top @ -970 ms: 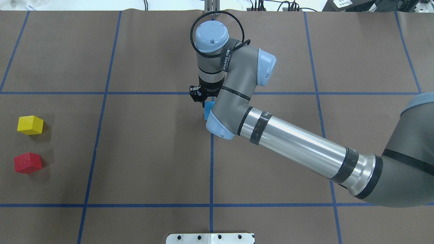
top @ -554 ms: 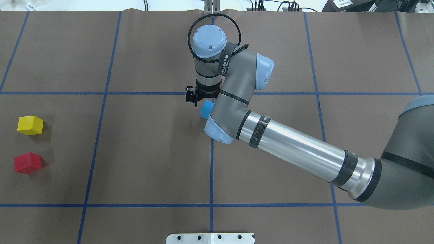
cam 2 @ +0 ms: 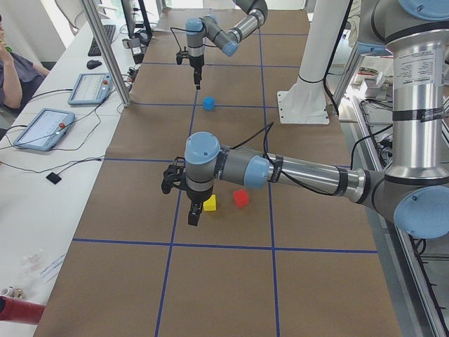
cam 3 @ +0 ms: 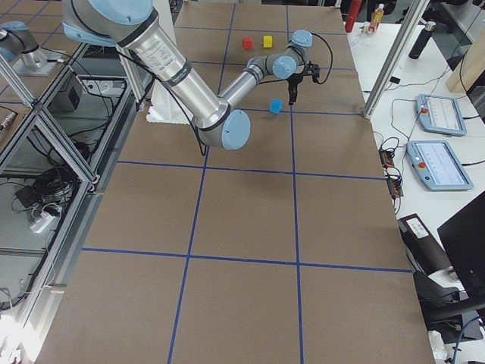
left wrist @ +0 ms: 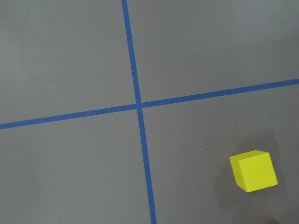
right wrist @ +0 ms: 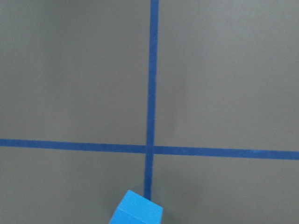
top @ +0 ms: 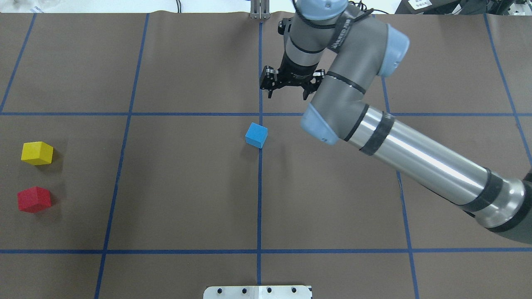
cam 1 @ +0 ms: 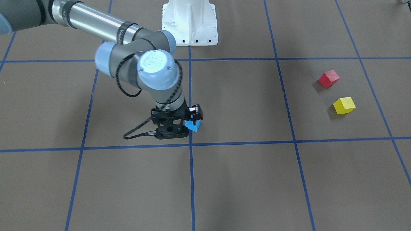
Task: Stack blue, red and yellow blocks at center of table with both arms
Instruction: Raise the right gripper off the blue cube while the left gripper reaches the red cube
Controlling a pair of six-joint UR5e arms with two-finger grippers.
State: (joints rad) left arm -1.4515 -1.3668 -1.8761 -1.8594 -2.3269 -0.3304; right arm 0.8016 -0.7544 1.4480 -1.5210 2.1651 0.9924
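At the centre of the table [top: 187, 187] the blue block [top: 256, 135] sits placed, right gripper [top: 287, 93] wide and empty; red block [top: 34, 199] and yellow block [top: 37, 153] lie unstacked near the left gripper [cam 2: 192, 214], whose fingers I cannot read

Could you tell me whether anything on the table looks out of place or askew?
Only mildly: the blue block near the centre sits turned at an angle to the tape lines, not square with them. The red block and yellow block are turned likewise. Nothing looks spilled or damaged.
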